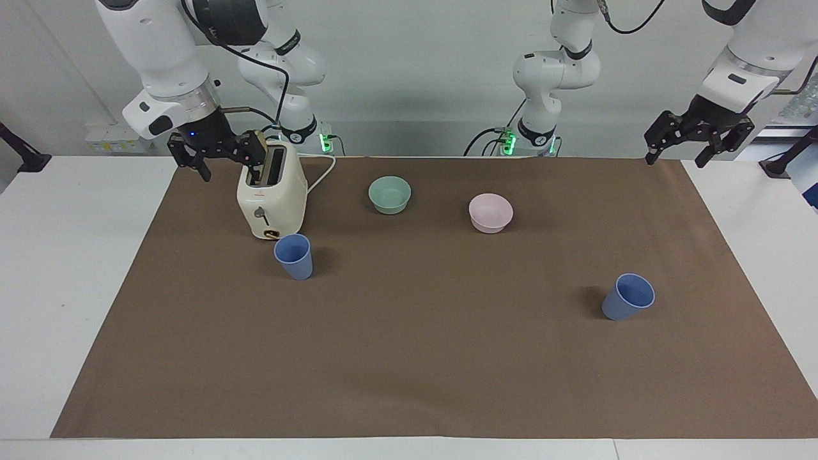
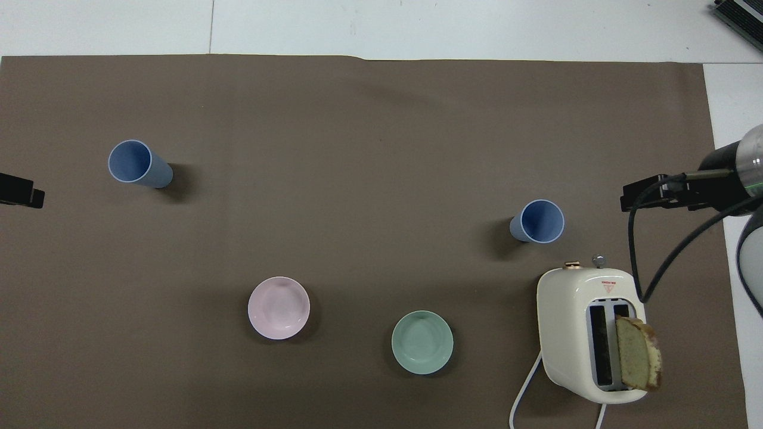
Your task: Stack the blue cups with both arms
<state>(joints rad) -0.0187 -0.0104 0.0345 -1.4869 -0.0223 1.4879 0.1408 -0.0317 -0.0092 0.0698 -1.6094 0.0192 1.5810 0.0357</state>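
Observation:
Two blue cups stand upright, mouths up, far apart on the brown mat. One cup stands just beside the toaster, farther from the robots than it, toward the right arm's end. The other cup stands alone toward the left arm's end. My right gripper hangs open and empty in the air beside the toaster's top. My left gripper hangs open and empty over the mat's side at the left arm's end, well away from its cup.
A cream toaster holds a slice of bread in one slot, its cord trailing toward the robots. A mint-green bowl and a pink bowl sit nearer to the robots than the cups.

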